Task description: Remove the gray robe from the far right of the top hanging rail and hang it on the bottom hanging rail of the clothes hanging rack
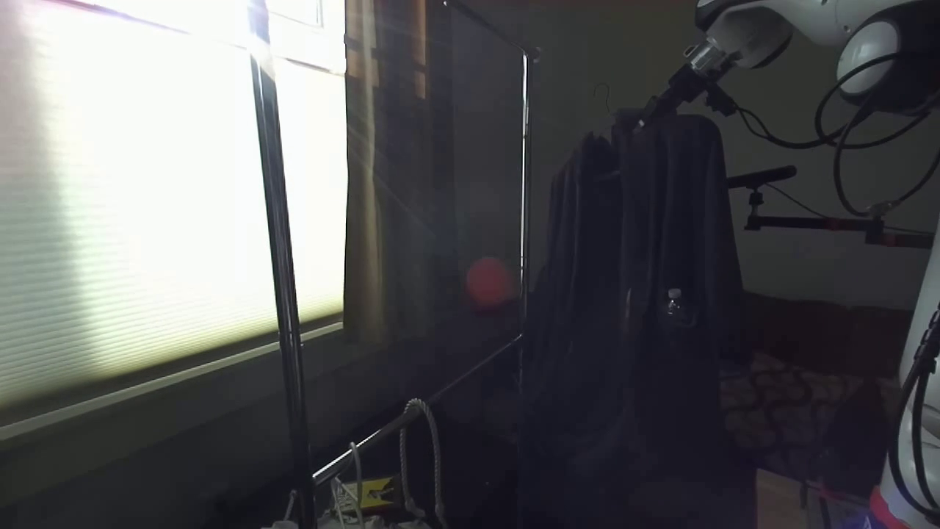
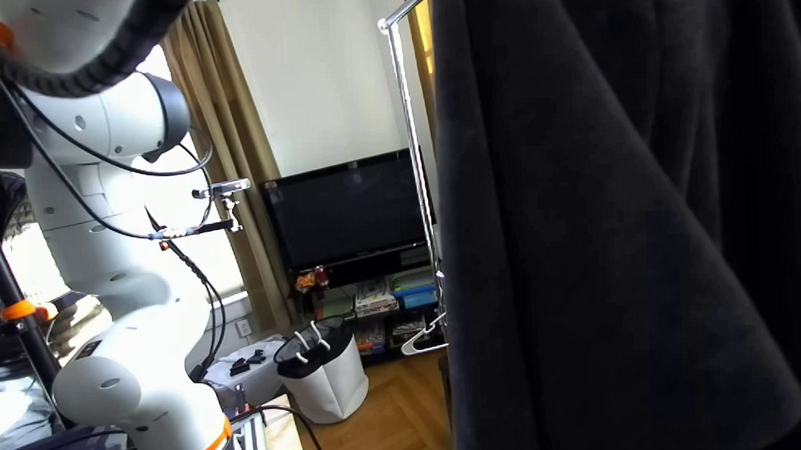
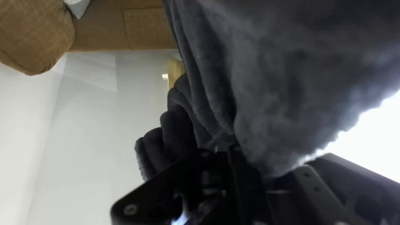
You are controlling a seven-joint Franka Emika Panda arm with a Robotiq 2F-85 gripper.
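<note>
The gray robe (image 1: 661,220) hangs in the air below my gripper (image 1: 640,123), to the right of the rack's far post. A thin hanger hook (image 1: 604,93) sticks up beside its collar, apart from the rails. The robe fills the right side of an exterior view (image 2: 613,211) and the upper right of the wrist view (image 3: 297,78). My gripper (image 3: 223,149) is closed on its gathered top in the wrist view; the fingertips are partly hidden by cloth. The rack's top rail (image 1: 486,26) and bottom rail (image 1: 374,438) show left of the robe.
The rack's near post (image 1: 275,220) stands before the bright window. Rope handles (image 1: 433,455) of a bin show near the bottom rail. A white bin (image 2: 326,381), a television (image 2: 353,213) and a white hanger (image 2: 426,348) show in an exterior view. A camera arm (image 1: 808,222) stands behind the robe.
</note>
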